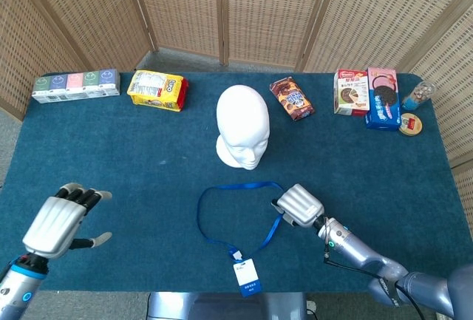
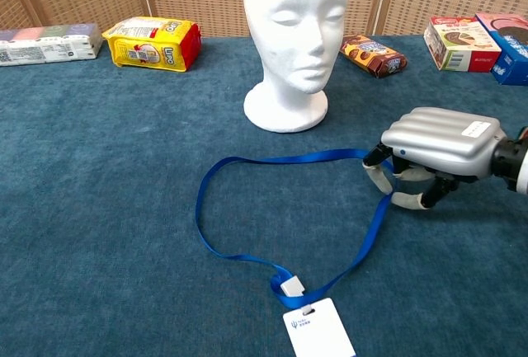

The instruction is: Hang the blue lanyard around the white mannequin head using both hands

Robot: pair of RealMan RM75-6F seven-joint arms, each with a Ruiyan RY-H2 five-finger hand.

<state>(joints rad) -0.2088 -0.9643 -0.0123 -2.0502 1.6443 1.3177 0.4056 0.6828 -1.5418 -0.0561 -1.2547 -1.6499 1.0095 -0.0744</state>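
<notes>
Under right hand (image 2: 441,144), fingers (image 2: 381,179) curl at lanyard (image 2: 280,159) (grip unclear); left hand (image 1: 55,221) fingers wide.

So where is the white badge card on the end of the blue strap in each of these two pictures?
Head view: the badge card lies near the bottom edge, just right of centre, below the lanyard loop.
Chest view: the badge card sits at the bottom edge, right of centre, partly cut off.
Shared landmark: the white mannequin head, which stands beyond the loop in both views.
</notes>
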